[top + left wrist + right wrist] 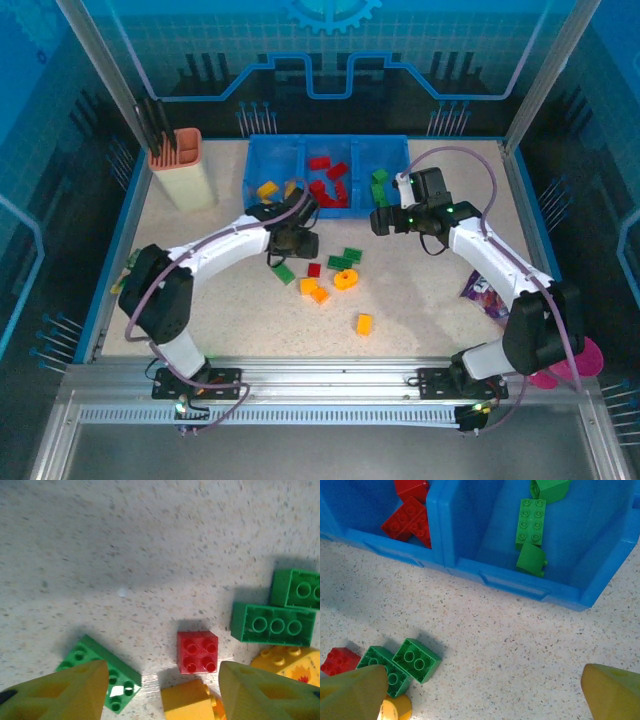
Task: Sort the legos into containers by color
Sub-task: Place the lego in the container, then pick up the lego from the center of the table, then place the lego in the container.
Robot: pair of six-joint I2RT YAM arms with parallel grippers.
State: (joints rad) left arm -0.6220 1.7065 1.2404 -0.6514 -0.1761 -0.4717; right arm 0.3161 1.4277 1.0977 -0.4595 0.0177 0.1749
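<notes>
- a blue tray point(330, 140) with three side-by-side compartments is pictured at the upper centre of the speckled table point(430, 320) in the overhead view. yellow bricks point(267, 188) are held in the left compartment, red bricks point(325, 180) in the middle one and sorted green bricks point(380, 185) in the right one.
- unsorted pieces are scattered on the table below the tray: a flat green plate point(284, 272), a small red brick point(314, 269), a loose green pair point(345, 260), a round yellow piece point(346, 279), an orange cluster point(313, 289) and, lower down, a lone orange brick point(364, 323).
- the left gripper point(293, 243) is seen at the upper left edge of that scatter. in its wrist view its yellow fingers point(70, 690) are spread wide and nothing is grasped. the small red brick point(197, 651) lies on the table in line with the gap, and the flat green plate point(102, 672) is partly covered by the finger at lower left.
- the right gripper point(381, 221) is placed just below the tray's right compartment. in its wrist view it is likewise released and empty, with the tray's front wall point(505, 577) across the upper frame and the loose green pair point(400, 662) at lower left.
- a tan cup point(185, 170) stands at upper left, a purple packet point(485, 295) lies at right, and a pink cup point(575, 365) is seen at lower right.
</notes>
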